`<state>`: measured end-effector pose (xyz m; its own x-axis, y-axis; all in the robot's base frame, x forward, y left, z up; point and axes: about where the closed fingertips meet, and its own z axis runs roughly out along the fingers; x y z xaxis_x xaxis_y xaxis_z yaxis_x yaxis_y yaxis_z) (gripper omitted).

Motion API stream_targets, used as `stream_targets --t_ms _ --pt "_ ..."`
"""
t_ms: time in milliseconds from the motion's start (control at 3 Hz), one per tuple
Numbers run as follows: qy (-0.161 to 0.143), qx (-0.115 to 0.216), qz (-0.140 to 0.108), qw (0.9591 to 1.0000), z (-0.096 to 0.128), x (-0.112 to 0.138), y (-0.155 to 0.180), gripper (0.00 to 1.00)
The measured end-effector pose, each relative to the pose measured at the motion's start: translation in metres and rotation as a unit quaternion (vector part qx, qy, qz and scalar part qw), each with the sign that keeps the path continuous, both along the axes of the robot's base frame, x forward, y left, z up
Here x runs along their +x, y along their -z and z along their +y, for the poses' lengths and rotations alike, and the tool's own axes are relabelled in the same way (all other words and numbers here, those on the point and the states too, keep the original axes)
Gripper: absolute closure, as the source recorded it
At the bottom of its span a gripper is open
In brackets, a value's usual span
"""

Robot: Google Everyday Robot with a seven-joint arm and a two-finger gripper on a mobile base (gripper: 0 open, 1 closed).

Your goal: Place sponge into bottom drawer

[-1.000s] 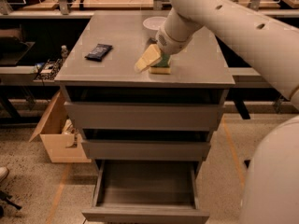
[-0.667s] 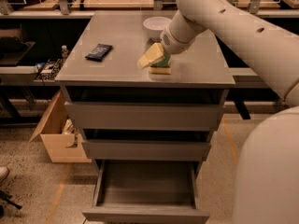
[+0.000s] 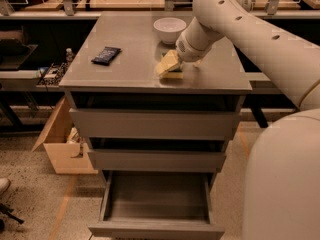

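Looking at the gripper point(image 3: 176, 62) first: it's down on the cabinet top point(image 3: 130, 59), pressed right against the sponge point(image 3: 169, 68), a bit right of centre and near the front edge. We honestly can't tell whether it's got a proper hold or is just resting there, since the wrist hides that part.

What changed over the last second? A little at the business end. The gripper moved down and right onto the sponge and began closing, and the sponge has stayed in place, green side up. The bigger shift is further out. The arm's elbow has swung and the robot's body now fills more of the near right corner.

To us that reads as settling into the pick, not carrying yet. The sponge hasn't left the top, and the bottom drawer point(image 3: 155, 230) is pulled out towards us with nothing in it we can see. So we'd say the lift and the trip down to the drawer are both still ahead.

The white bowl point(image 3: 170, 29) sits just behind the wrist, and the black packet point(image 3: 106, 55) is well off to the left.
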<state>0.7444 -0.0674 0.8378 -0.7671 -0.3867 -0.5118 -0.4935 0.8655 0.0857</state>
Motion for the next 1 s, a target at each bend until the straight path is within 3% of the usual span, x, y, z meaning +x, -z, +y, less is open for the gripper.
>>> stream_targets --t_ms 1000 --pt "0.003 -0.006 0.009 0.9999 -0.0073 -0.0071 0.0028 0.88"
